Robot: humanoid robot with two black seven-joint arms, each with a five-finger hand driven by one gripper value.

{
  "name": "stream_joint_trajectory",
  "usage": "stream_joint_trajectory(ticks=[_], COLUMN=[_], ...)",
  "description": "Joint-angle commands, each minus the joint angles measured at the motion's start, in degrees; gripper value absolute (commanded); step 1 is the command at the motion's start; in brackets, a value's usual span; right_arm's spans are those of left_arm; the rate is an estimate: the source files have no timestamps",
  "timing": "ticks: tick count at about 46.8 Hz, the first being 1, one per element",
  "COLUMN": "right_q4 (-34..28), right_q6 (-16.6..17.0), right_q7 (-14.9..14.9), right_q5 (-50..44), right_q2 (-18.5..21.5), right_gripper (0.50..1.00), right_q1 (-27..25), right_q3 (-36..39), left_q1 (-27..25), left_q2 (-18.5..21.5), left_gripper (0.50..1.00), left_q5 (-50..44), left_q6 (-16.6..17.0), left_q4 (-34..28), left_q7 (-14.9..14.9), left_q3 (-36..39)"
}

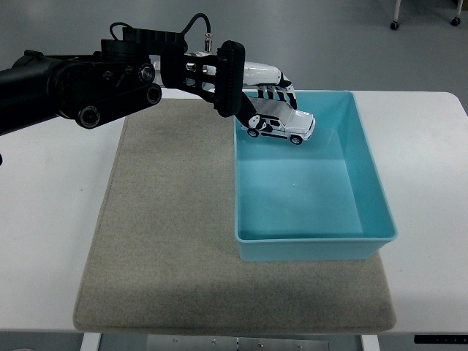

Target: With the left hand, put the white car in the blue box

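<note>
Left hand (pixel 256 91): reaches in from the table's left edge, fingers closed on the white car (pixel 281 125)
White car: held in the air over the far left part of the blue box (pixel 369 175), nose tilted slightly down
Blue box: on the grey mat (pixel 168 234), toward the table's right edge
Grey mat: middle of the white table (pixel 51 219)

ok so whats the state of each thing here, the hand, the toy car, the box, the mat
black left hand: shut on the white toy car, reaching over the box's far left corner
white toy car: held in the air above the box, tilted, not yet released
blue plastic box: open-topped, upright, nothing lying in it
grey felt mat: flat on the white table, box resting on its right part
</note>
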Motion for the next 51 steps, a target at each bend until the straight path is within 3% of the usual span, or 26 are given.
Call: stream_joint_trajectory(ticks=[1, 20, 24, 29, 32, 51], right_q4=[0.0, 0.0, 0.0, 0.0, 0.0, 0.0], right_q6=[0.0, 0.0, -0.1, 0.0, 0.0, -0.1], right_q7=[0.0, 0.0, 0.1, 0.0, 0.0, 0.0], right_q5=[0.0, 0.0, 0.0, 0.0, 0.0, 0.0], right_q2=[0.0, 0.0, 0.0, 0.0, 0.0, 0.0], right_gripper=[0.936, 0.936, 0.936, 0.936, 0.936, 0.936], right_q1=[0.0, 0.0, 0.0, 0.0, 0.0, 0.0], right_q3=[0.0, 0.0, 0.0, 0.0, 0.0, 0.0], left_q1=[1.2, 3.7, 4.4, 4.6, 4.6, 4.7], left_q2=[-0.7, -2.2, -2.5, -3.0, -3.0, -3.0], left_gripper=[0.570, 0.598, 0.677, 0.878, 0.913, 0.936], left_q5=[1.9, 3.0, 3.0, 2.8, 2.6, 2.3], left_q6=[0.0, 0.0, 0.0, 0.1, 0.1, 0.0], left_q4=[0.3, 0.7, 1.0, 1.2, 1.2, 1.3], left_q7=[0.0, 0.1, 0.1, 0.1, 0.1, 0.1], left_q3=[0.1, 0.6, 0.7, 0.2, 0.2, 0.1])
